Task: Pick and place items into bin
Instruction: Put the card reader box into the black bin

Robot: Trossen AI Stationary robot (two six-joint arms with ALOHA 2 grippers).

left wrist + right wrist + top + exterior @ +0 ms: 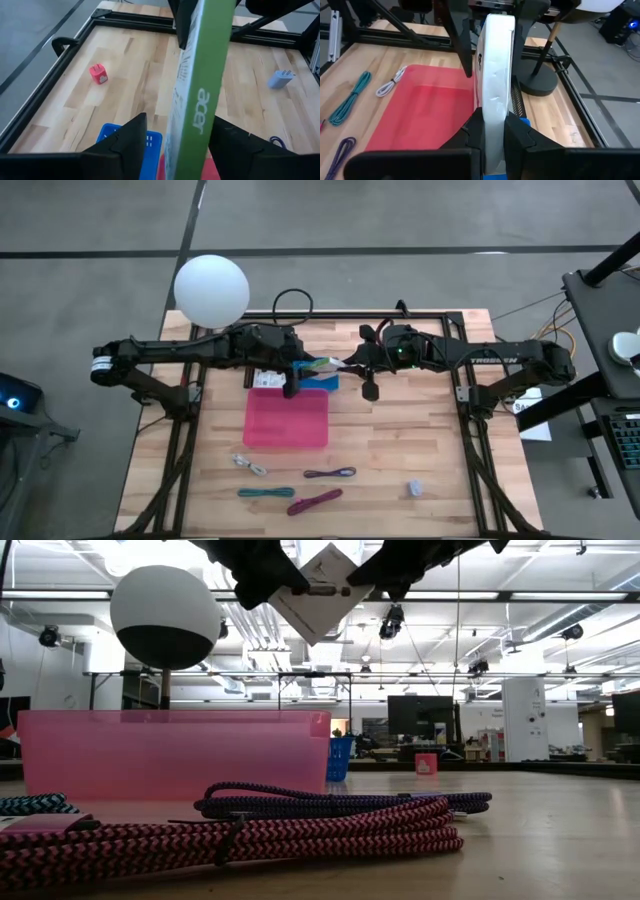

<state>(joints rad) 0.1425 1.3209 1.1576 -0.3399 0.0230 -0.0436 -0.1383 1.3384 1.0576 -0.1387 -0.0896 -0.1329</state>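
Where both arms meet, green-edged box (200, 95) lettered "acer", above pink bin (286, 420).

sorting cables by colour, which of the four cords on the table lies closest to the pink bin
The white cord, coiled small just below the pink bin's lower left corner. The purple cord, teal cord and magenta cord all lie farther toward the table's front edge.

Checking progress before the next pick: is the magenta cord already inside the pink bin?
No, in the high view the magenta cord lies on the wooden table, outside the pink bin.
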